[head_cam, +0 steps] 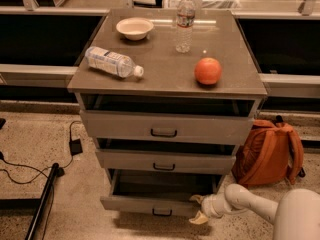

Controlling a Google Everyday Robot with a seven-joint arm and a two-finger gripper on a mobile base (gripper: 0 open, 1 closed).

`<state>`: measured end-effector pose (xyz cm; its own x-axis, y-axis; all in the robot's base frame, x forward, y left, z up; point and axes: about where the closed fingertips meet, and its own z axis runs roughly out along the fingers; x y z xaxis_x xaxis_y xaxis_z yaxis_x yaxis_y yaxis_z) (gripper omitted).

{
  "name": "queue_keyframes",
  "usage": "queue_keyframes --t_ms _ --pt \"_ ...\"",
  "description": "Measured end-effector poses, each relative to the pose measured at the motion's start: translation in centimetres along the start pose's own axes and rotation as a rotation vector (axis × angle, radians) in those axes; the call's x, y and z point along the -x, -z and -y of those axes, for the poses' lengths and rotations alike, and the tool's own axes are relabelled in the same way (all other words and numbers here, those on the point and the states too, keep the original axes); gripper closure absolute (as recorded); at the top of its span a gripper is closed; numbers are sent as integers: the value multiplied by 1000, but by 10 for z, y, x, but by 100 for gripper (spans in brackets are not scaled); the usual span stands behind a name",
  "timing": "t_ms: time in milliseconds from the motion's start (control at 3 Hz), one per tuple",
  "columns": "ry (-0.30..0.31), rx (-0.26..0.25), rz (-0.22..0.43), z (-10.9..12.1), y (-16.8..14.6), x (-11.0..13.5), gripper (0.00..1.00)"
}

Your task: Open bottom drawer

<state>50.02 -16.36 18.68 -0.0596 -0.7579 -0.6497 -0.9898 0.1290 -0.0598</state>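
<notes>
Table (165, 79) top: smooth grey-brown, faint sheen. Bottom drawer (142, 204) front: flat matt grey. Gripper (196, 209), at that drawer's right end: smooth cream plastic look, slight gloss. Lying bottle (111, 62) and upright bottle (184, 21): clear plastic. Backpack (267, 154): orange cloth. Floor (35, 144): speckled, rough-looking.

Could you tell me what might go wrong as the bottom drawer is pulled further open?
The gripper sits at the bottom drawer's right end, away from its central handle, so pulling there may skew and jam it. A jolt could topple the upright water bottle or roll the orange fruit. The arm could snag the backpack beside it.
</notes>
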Motion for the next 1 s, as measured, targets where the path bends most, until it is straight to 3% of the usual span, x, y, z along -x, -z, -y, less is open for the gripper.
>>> queue_keyframes --t_ms 333,667,1000 --pt "-7 16 -26 -10 1 -9 54" --pt "-2 32 -41 -34 5 -11 53" --pt "10 20 -41 -31 11 -5 51"
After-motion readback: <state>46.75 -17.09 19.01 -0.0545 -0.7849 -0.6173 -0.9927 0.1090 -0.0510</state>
